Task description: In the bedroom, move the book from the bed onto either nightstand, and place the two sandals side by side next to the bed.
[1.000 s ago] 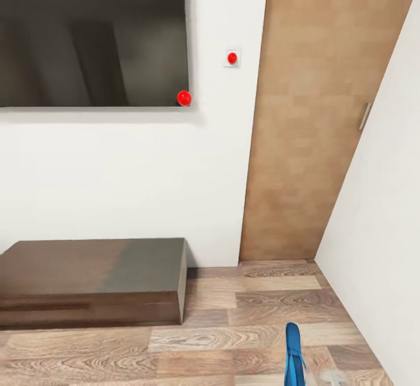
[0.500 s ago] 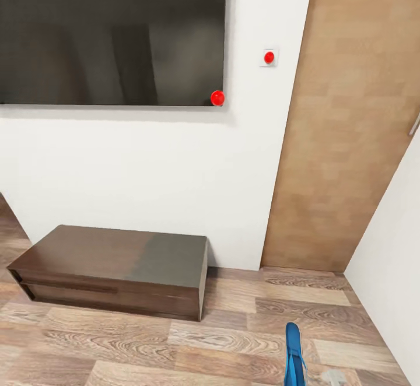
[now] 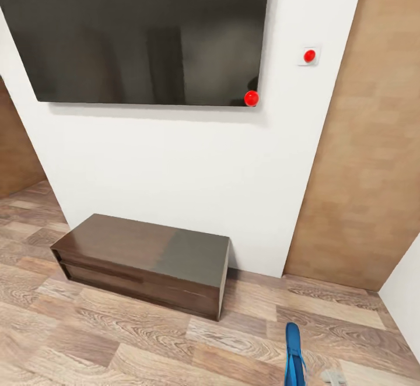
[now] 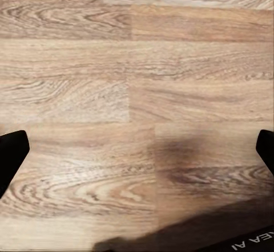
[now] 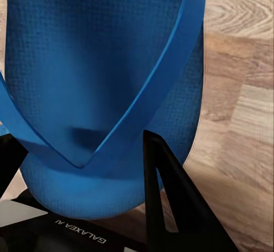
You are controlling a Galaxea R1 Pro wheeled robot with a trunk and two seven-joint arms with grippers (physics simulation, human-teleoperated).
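A low brown cabinet (image 3: pixel 146 263) sits on the wood floor (image 3: pixel 116 345) against a white wall (image 3: pixel 175 164), under a big black screen (image 3: pixel 146 36), and a brown door (image 3: pixel 373 158) is off to the right. The left tool (image 4: pixel 137 149) hangs over bare floor with its two black fingers (image 4: pixel 11 155) far apart. The right tool (image 5: pixel 80 166) is clamped on a blue sandal (image 5: pixel 103 80), which pokes up at the bottom of the head view, right of the cabinet.

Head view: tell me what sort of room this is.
Probably a room in a home: a large dark wall screen above a low dark wooden cabinet, wood-plank floor, and a brown door to the right.
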